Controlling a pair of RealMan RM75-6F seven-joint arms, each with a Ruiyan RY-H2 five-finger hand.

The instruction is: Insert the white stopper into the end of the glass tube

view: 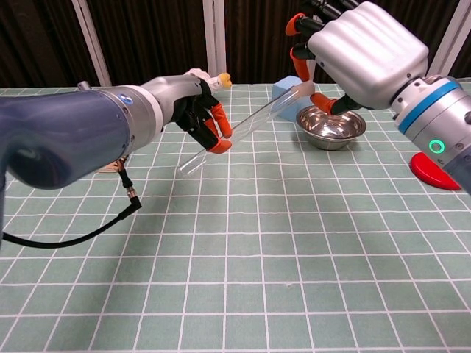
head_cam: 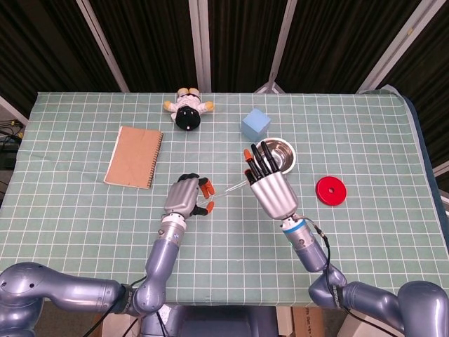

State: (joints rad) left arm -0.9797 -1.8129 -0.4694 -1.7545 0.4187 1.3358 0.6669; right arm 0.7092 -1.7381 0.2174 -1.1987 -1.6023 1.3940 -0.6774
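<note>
White stopper (view: 307, 86) pinched in right hand (view: 364, 51) fingers at glass tube (view: 243, 129) end, tube gripped by left hand (view: 200, 118).

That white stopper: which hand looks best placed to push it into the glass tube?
The right hand, probably. It pinches the white stopper right at the upper end of the glass tube, while the left hand grips the tube near its lower end, holding it tilted above the table.

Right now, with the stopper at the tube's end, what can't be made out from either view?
- White stopper: chest view shows most of it between the right hand's fingertips, but seating depth is unclear.
- Head view: the stopper is hidden behind the right hand's fingers.
- Glass tube: the part near its lower end is covered by the left hand.
- Red disc: cut off by the right forearm in the chest view.
</note>
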